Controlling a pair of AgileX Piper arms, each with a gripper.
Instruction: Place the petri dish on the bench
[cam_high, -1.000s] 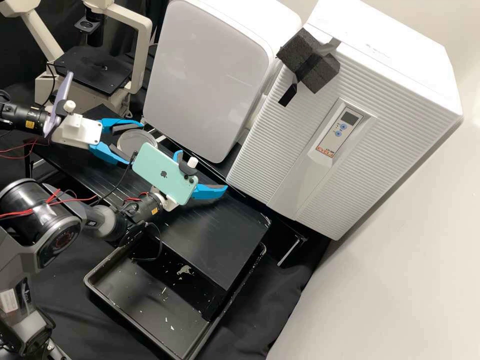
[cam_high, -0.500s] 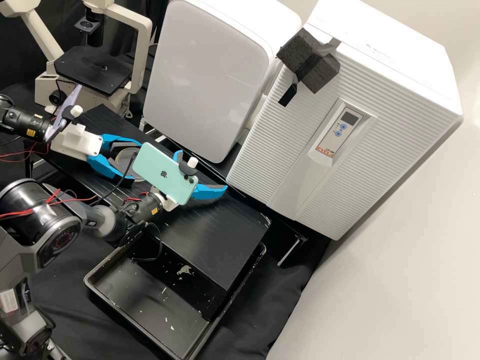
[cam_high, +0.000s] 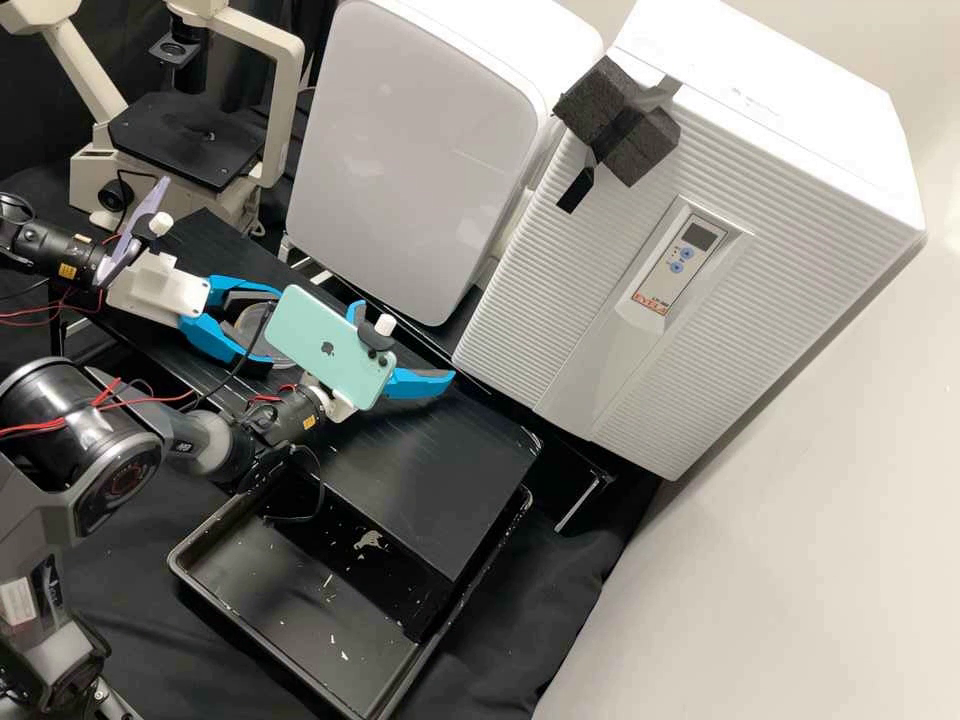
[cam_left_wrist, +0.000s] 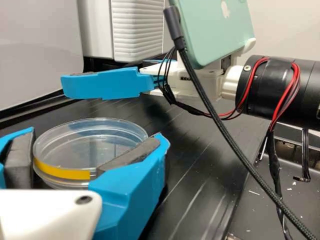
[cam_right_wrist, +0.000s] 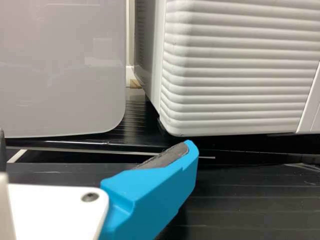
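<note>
In the high view my left gripper (cam_high: 268, 330) is at the upper left, shut on the clear round petri dish (cam_high: 254, 322) just above or on the bench (cam_high: 440, 450); I cannot tell which. The left wrist view has my left gripper (cam_left_wrist: 96, 136) with its dark pads at opposite sides of the dish (cam_left_wrist: 80, 145), which lies level and bears a yellow strip on its wall. My right gripper (cam_high: 404, 342) stands open over the bench, partly behind its green phone; in the right wrist view this gripper (cam_right_wrist: 95, 147) has nothing between its fingers.
Two white cabinets (cam_high: 410, 150) (cam_high: 690, 230) stand along the bench's far side. A microscope (cam_high: 185, 140) is at the upper left. Below the bench's near edge lies a black tray (cam_high: 290, 600) with pale scraps. A cable (cam_left_wrist: 215, 120) hangs from the green phone.
My left gripper has moved down the high view with the petri dish between its fingers, the dish's edge now passing behind the green phone. The right gripper has kept still.
</note>
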